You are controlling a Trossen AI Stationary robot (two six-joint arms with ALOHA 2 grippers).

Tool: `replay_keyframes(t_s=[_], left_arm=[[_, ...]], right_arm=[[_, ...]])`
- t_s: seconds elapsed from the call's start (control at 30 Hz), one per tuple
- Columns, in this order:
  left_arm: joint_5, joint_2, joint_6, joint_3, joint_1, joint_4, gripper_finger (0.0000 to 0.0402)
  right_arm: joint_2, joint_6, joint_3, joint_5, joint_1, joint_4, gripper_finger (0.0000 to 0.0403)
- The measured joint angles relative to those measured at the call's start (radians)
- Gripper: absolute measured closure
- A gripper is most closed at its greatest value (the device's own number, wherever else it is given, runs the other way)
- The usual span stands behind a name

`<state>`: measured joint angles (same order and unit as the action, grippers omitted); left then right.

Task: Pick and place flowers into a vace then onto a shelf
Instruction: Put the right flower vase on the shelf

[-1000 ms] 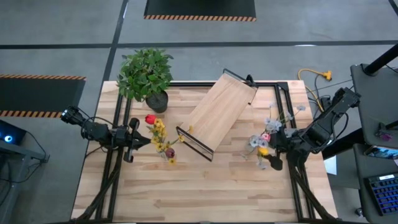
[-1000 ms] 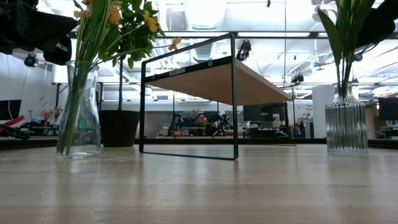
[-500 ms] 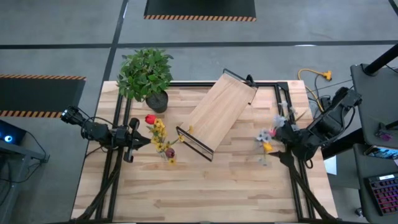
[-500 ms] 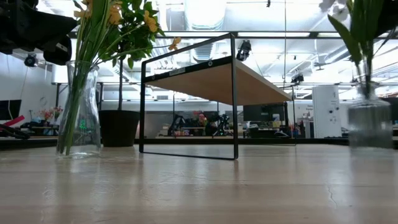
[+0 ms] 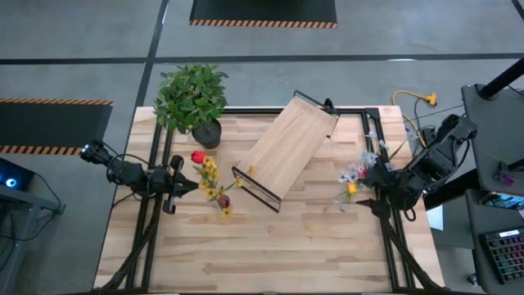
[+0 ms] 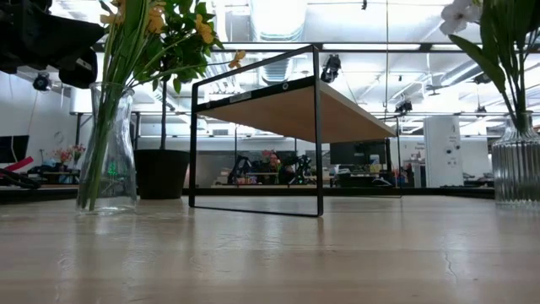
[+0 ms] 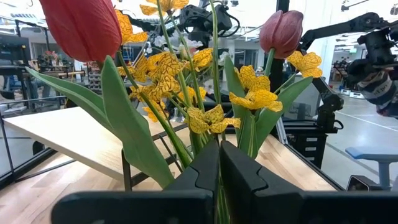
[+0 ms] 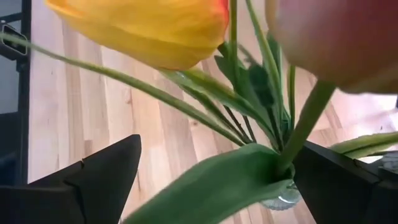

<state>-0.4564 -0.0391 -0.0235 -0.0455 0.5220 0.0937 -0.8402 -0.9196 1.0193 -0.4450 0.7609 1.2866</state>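
Observation:
A clear vase (image 6: 107, 152) with red and yellow flowers (image 5: 209, 176) stands left of the middle of the table. My left gripper (image 5: 190, 186) is shut and level just short of it, its fingertips (image 7: 219, 163) facing the stems. A ribbed glass vase (image 6: 516, 173) with pink, orange and white flowers (image 5: 352, 174) stands on the table near the right edge. My right gripper (image 5: 370, 190) slants down over it, open, with a finger on either side of the stems (image 8: 219, 144) above the vase's mouth (image 8: 283, 200). The shelf (image 5: 288, 146) stands askew between the two vases. My right gripper stands wide around the flower stems, coming at them from above at a slant. The pink flower's stem (image 8: 305, 124) runs close beside one finger (image 8: 336, 180), and I cannot tell whether they touch.
A bushy potted plant (image 5: 192, 98) stands at the far left corner. The shelf's pale board sits on a thin black frame (image 6: 319, 135) that stands on the table. Bare planks lie along the near edge.
My right gripper has risen and tipped further downward over the ribbed vase. That vase with its flowers has slid toward the table's right edge, still upright. My left arm has kept still.

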Motion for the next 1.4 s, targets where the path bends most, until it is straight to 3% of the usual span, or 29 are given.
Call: replay_keyframes(t_s=[0.2,0.53,0.93,1.2,1.4], left_arm=[[0.000,0.000,0.000,0.000,0.000,0.000,0.0401],[0.000,0.000,0.000,0.000,0.000,0.000,0.0402],[-0.024,0.000,0.000,0.000,0.000,0.000,0.0401],[-0.023,0.000,0.000,0.000,0.000,0.000,0.0402],[-0.023,0.000,0.000,0.000,0.000,0.000,0.0402]], right_arm=[[-0.002,-0.046,-0.058,-0.024,0.000,-0.003,0.0023],[-0.027,-0.070,-0.094,0.223,0.000,0.028,0.0023],[-0.037,-0.076,-0.085,0.196,0.000,0.126,0.0023],[-0.048,-0.127,0.018,0.220,-0.002,0.280,0.0023],[-0.056,-0.128,0.070,0.179,-0.003,0.285,0.0023]])
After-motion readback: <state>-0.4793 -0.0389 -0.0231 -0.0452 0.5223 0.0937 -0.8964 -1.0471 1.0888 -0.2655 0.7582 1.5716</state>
